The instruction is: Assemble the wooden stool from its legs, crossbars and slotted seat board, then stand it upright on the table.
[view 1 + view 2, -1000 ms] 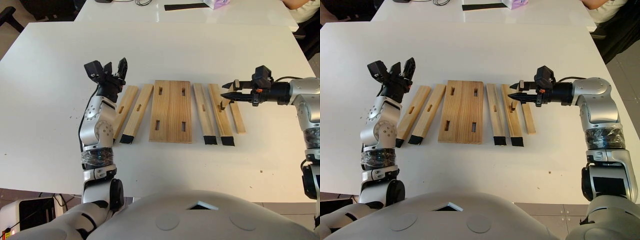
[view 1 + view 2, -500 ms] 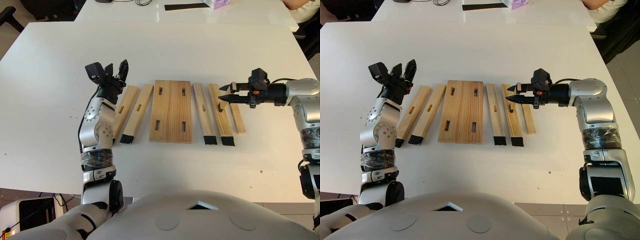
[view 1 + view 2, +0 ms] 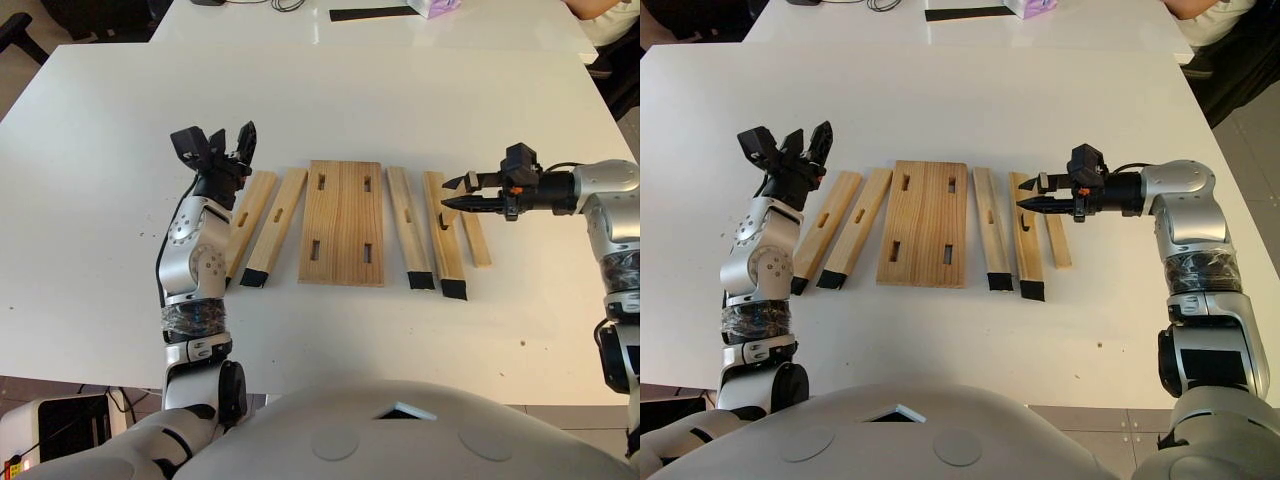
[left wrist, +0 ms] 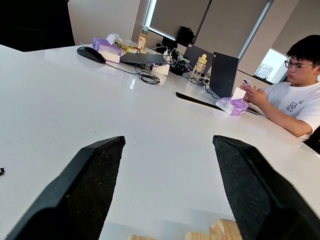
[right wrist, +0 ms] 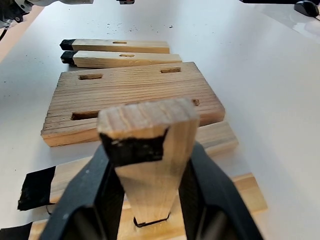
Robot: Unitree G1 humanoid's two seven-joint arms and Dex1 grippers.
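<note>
Head camera first. The seat board (image 3: 343,222) lies flat in the middle of the table (image 3: 120,100), all four slots facing up. Two left legs (image 3: 262,222) lie side by side just left of the board. On its right there's an inner right leg (image 3: 409,228), then an outer right leg (image 3: 450,262), and a loose crossbar (image 3: 477,245) lying flat farthest from the board. The left gripper (image 3: 228,140) is held up in the air beyond the far end of the left legs, fingers spread and holding nothing. The right gripper (image 3: 446,193) sits over the outer right leg, two pieces over from the board.

Left wrist cam: both black fingers (image 4: 85,190) are wide apart with bare tabletop between them (a couple of wood ends peek in at the frame edge).

Right wrist cam is the useful one. The fingers are pinched on a short held crossbar (image 5: 150,150), which stands tilted with its lower end sitting in the slot of the outer right leg. The seat board lies just past it, and the left legs are on the board's far side.
</note>
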